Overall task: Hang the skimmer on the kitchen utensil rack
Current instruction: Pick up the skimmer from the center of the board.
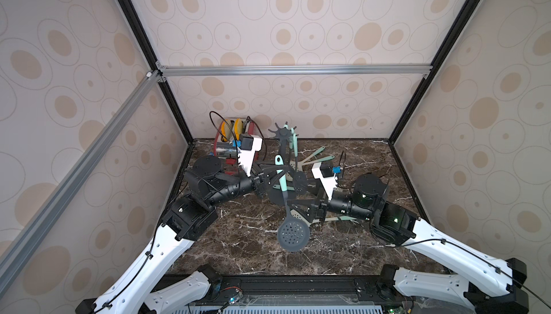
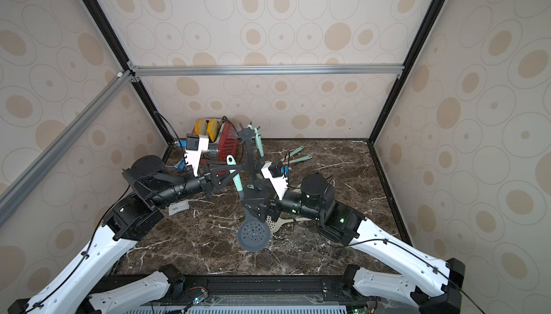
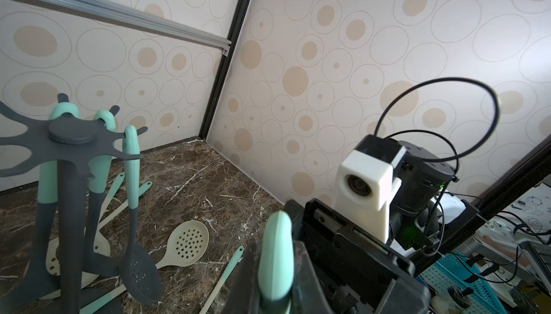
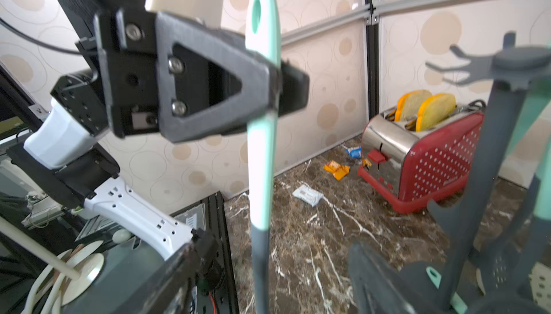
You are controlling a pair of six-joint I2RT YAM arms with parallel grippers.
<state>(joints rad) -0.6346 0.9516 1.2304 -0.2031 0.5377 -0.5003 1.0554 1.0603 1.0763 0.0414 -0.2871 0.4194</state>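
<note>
At the centre of both top views, a skimmer (image 1: pixel 293 235) hangs upright in the air above a dark marble bench (image 1: pixel 238 256), grey perforated head down and mint green handle up. The left pincer (image 1: pixel 279 175) is clenched on the mint handle, a little below the hanging hole (image 4: pixel 256 8) at the handle's tip. The right wrist view shows that hole clear above the grip. The right pincer (image 4: pixel 277 256) is released: its two fingers (image 4: pixel 366 270) stand wide apart on either side of the grey lower shaft, not touching it as far as can be seen.

Close beside the skimmer, rising towards the upper middle of the frame, stands the kitchen utensil rack (image 1: pixel 281 132), a dark grey pole topped by a star-shaped crown of hooks (image 1: pixel 271 132). Mint-handled utensils (image 3: pixel 131 163) hang from hooks on one side; the hooks on the crown's left in the top views are bare. Cream utensils (image 3: pixel 187 242) lie on the bench around the rack's base. A red toaster (image 4: pixel 432 154) sits left of the rack, against the back wall.

The skimmer looks light and stiff, with most of its weight in the head, so it should hang plumb from a high grip. The handle looks matt, probably not slippery. Holding just under the hole seems the right place, since it leaves the loop free to slide over a hook
</note>
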